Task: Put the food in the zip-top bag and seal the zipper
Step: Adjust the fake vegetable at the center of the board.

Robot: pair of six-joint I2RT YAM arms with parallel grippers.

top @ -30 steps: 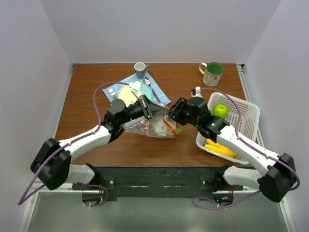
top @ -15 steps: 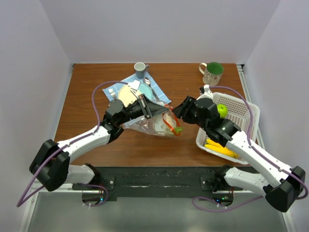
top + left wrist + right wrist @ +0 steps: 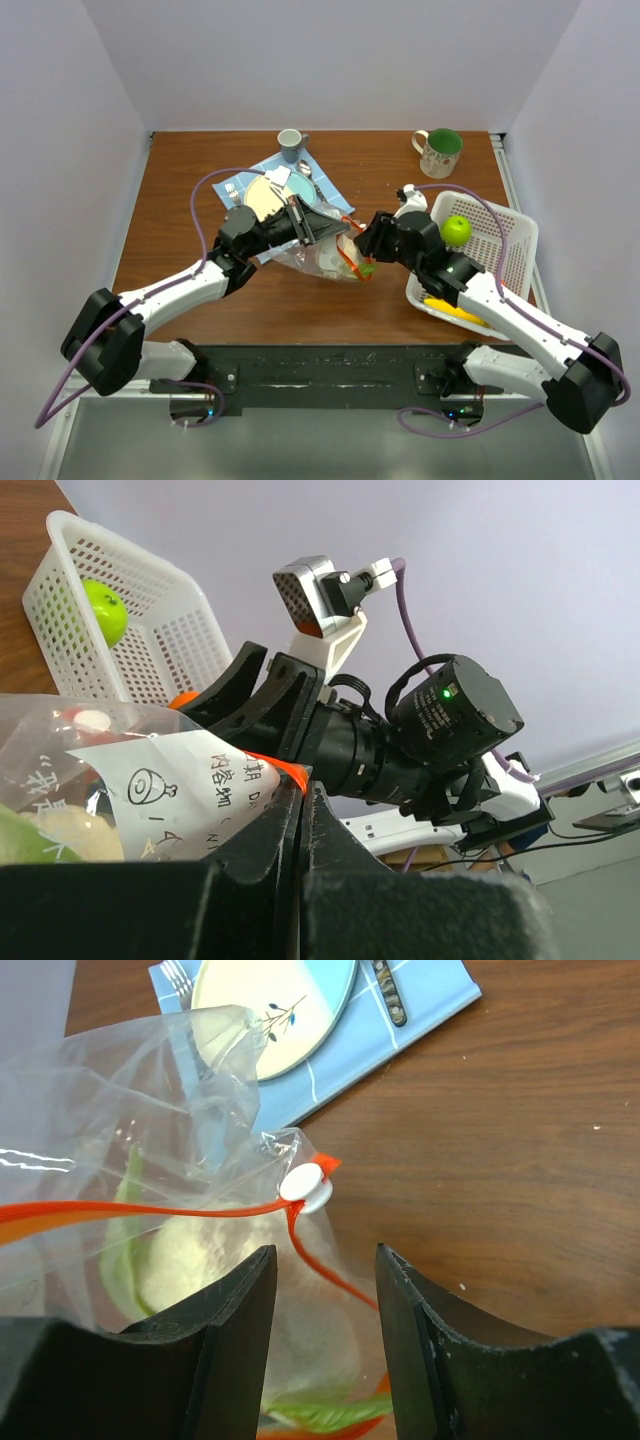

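- One zip-top bag (image 3: 325,262) lies at the middle of the desk (image 3: 190,180), between the two arms.
- Left gripper (image 3: 302,788): jaws closed, pinching the orange-red zipper (image 3: 150,1210) at the bag's mouth.
- Right gripper (image 3: 325,1252): jaws apart, gripping nothing, hanging just over the zipper's one white slider (image 3: 305,1188).
- Inside the bag: one pale green leafy piece (image 3: 190,1260).
- One white basket (image 3: 505,250) on the right holds one green apple (image 3: 457,229) and two yellow bananas (image 3: 452,311).
- Two mugs at the far edge: one grey (image 3: 290,143), one green inside (image 3: 440,152).
- One cream plate (image 3: 275,1000) with a painted twig rests on a blue cloth (image 3: 430,1005).
- A white label (image 3: 190,780) on the bag bears Chinese handwriting and a small round drawing; I cannot read the characters.
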